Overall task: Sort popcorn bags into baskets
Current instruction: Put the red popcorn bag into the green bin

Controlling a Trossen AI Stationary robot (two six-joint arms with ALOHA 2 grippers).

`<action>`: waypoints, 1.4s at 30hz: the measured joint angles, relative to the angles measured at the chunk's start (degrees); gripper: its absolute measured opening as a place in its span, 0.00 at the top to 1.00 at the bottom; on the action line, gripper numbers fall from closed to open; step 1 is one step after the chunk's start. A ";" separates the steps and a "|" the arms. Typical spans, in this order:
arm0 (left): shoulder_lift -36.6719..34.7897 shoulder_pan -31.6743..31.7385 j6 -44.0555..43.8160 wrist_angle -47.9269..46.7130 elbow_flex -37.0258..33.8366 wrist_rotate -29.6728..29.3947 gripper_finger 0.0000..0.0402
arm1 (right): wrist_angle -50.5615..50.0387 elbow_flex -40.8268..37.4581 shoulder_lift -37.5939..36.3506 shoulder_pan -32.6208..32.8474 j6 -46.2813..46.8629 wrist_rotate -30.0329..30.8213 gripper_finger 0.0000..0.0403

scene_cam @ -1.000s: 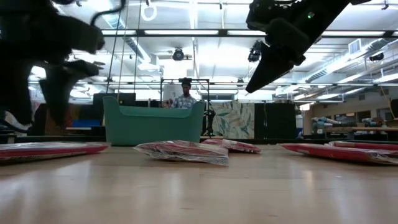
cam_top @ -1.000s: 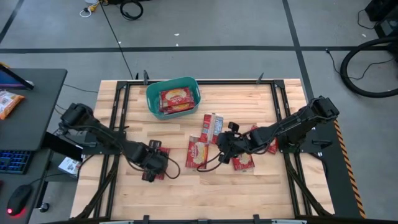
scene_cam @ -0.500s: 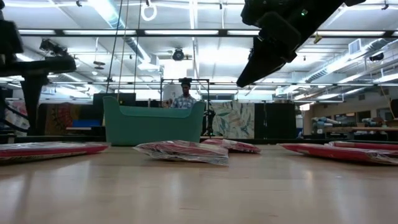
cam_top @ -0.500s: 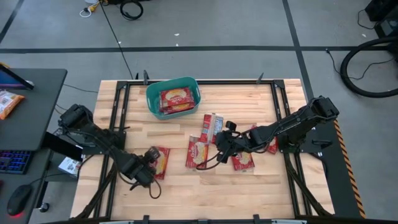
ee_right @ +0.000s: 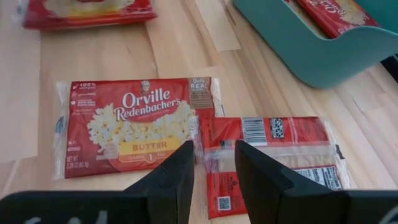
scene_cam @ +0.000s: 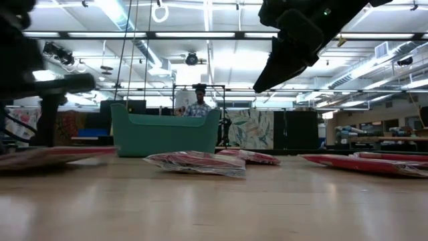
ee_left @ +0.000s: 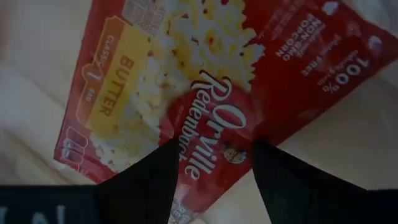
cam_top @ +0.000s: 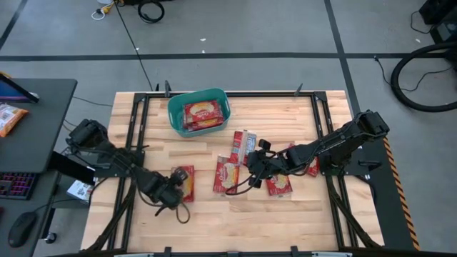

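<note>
Red and flat, a plastic popcorn packet with a yellow butter panel (ee_left: 186, 106) lies on the pale wooden plank surface (cam_top: 214, 221) in its left part, directly under the left tool (cam_top: 170, 191). That tool's two dark fingers (ee_left: 149, 186) stand apart, one to each side of the packet's printed face, low over it and closed on nothing.

Farther in, near the middle of the surface, a second red popcorn packet (ee_right: 127, 124) lies face up, and a third, back side up with its barcode showing (ee_right: 273, 155), lies just beside it and slightly overlaps its edge. The right tool (cam_top: 258, 170) hangs above these two; its fingers (ee_right: 168, 180) are parted with a narrow gap over the seam between the packets, and they hold nothing. More red packets lie close by: two (cam_top: 280, 184) partly beneath the right arm.

Toward the far edge stands the teal-blue rectangular plastic tub with rounded corners (cam_top: 176, 116), with red popcorn packets (cam_top: 202, 113) lying flat inside it.

Beyond the surface, in the low view, a person (scene_cam: 199, 102) is seen behind the tub in the room.
</note>
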 joint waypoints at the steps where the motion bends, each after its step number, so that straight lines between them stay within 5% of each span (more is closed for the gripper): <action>1: 0.02 0.56 -2.50 0.44 0.26 0.29 0.50 | 0.01 0.00 0.00 0.01 0.00 -0.03 0.70; 14: 0.06 9.09 -50.75 15.88 0.75 4.26 0.62 | 1.24 0.00 0.00 -0.10 0.04 -0.41 0.70; 22: 0.06 10.24 -41.74 13.88 3.68 10.89 0.62 | 1.52 0.00 0.00 -0.10 0.04 -1.08 0.70; 31: 0.09 1.82 -33.15 8.16 4.53 -1.22 0.59 | 1.63 0.00 0.00 -0.10 0.22 -1.28 0.70; 42: 2.73 -2.87 -35.11 5.96 4.57 -6.80 0.32 | 2.59 0.02 0.00 -0.10 0.65 -1.28 0.70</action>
